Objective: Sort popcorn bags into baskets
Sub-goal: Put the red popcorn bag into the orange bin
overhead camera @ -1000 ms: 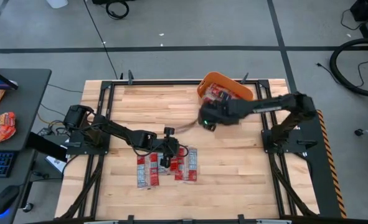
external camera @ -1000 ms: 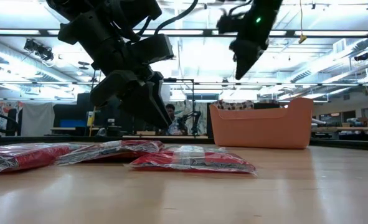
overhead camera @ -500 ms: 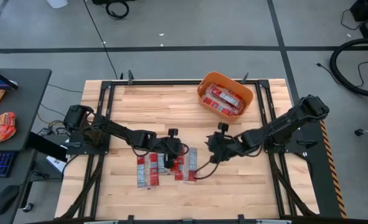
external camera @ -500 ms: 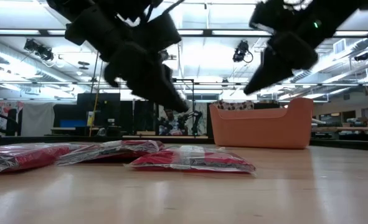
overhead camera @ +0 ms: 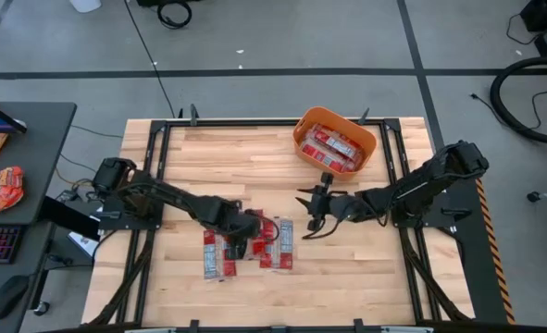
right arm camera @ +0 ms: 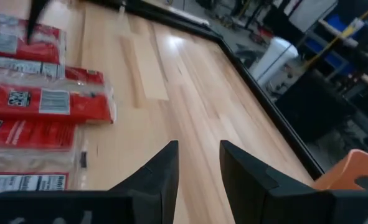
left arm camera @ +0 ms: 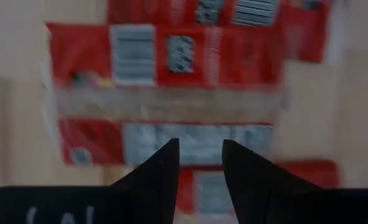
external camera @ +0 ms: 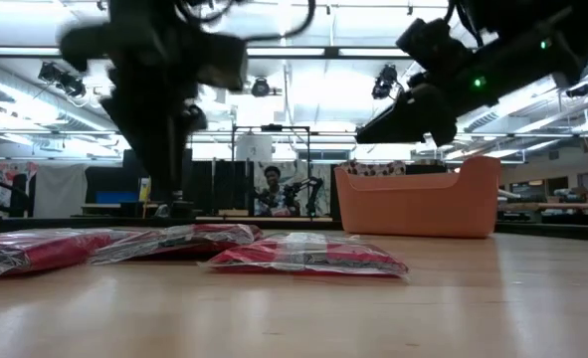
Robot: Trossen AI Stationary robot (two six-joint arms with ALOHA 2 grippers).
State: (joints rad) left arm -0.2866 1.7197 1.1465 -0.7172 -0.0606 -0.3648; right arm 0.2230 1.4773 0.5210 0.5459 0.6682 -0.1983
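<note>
Several red popcorn bags [overhead camera: 254, 244] lie flat and overlapping on the wooden table, toward its near side; the low view shows them as a low row [external camera: 303, 254]. More bags lie in the orange basket [overhead camera: 303, 129], which stands at the table's far right and shows in the low view [external camera: 418, 204]. My left gripper [overhead camera: 242, 233] is open and hangs over the pile, pointing down; its fingers [left arm camera: 165, 165] stand above a bag with a white panel [left arm camera: 196, 142]. My right gripper [overhead camera: 305, 215] is open, just right of the pile, above bare wood [right arm camera: 199, 152].
Black frame rails [overhead camera: 153, 139] run along the table's edges. Bare wood lies between the pile and the basket. A side table at the left carries an orange-red snack pouch [overhead camera: 3, 188]. A person [external camera: 271, 187] shows in the room beyond.
My right gripper has swung from beside the basket toward the near edge and down, and now hangs just right of the pile. My left gripper has shifted a little toward the table's left over the pile and tipped to point straight down. The bags have stayed put.
</note>
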